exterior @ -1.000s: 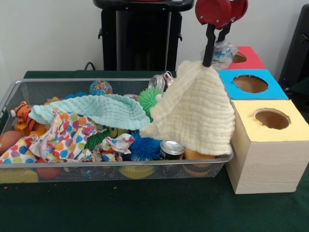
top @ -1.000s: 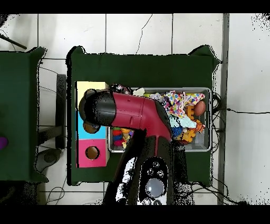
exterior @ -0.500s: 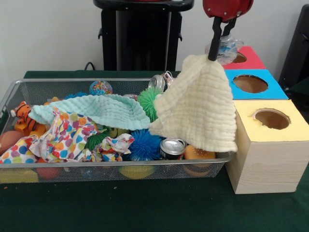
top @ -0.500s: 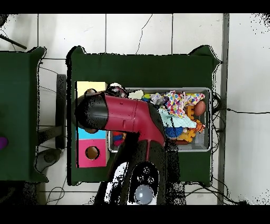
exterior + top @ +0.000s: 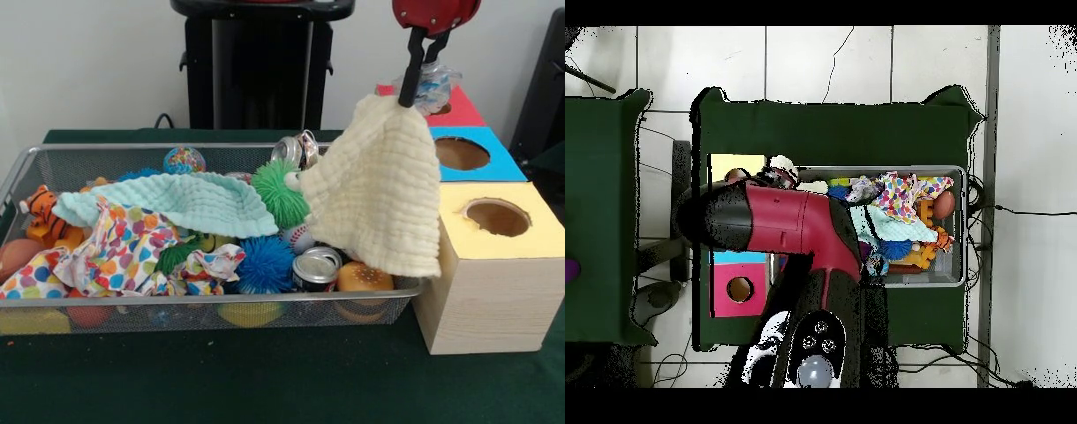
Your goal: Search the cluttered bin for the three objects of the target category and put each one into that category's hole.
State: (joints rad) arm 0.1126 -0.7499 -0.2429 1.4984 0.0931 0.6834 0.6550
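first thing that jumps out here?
A cream cloth hanging from the shut pincer, lifted above the bin's box-side end, beside the yellow box. Below it lie a can and a burger toy; the rest is bright clutter.

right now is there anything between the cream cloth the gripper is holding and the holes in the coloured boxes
Nothing visible blocks it. The cream waffle-weave cloth hangs from the gripper, its lower edge above the wire mesh bin's rim, beside the yellow-topped wooden box. The yellow, blue and red tops' holes look open.
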